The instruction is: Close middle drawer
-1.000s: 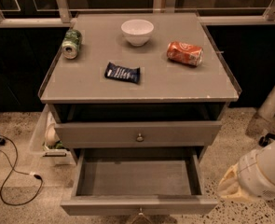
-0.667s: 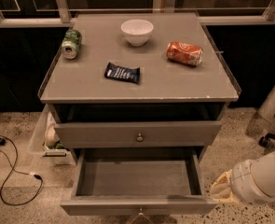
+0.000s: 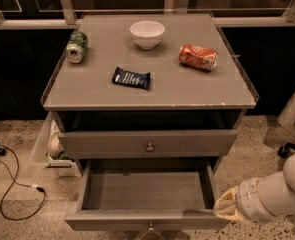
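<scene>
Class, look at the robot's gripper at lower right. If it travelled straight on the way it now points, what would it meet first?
Most likely the right front corner of the open middle drawer. The gripper sits just right of that corner, pointing left. Depth is unclear, so it may be touching already.
</scene>
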Robot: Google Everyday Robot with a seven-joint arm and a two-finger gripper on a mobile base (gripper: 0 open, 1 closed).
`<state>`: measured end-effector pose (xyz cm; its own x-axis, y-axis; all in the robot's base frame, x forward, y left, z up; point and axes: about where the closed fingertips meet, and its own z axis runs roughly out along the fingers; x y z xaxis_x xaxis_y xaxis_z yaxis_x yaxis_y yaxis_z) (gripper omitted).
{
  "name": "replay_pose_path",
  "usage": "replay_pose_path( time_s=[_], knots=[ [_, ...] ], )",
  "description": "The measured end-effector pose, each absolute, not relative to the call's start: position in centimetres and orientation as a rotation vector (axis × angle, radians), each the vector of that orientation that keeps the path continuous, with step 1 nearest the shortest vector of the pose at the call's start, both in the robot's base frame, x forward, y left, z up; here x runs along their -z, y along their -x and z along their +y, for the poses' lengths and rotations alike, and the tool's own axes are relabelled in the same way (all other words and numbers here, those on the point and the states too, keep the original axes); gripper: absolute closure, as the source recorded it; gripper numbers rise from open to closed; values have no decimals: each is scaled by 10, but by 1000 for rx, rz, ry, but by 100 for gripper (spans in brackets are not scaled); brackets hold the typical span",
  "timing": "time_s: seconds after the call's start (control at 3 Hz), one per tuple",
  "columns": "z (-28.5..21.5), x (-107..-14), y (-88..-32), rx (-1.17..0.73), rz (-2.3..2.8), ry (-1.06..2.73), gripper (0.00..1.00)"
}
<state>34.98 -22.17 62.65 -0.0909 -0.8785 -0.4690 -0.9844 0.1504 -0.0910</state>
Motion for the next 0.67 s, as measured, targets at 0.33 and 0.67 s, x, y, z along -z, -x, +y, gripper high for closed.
replay_pose_path(
  time_s=[0.33, 0.67],
  knots=[
    [-204, -585, -341, -385, 2027, 1763, 100],
    [-187, -536, -341, -408, 1996, 1723, 100]
  ],
)
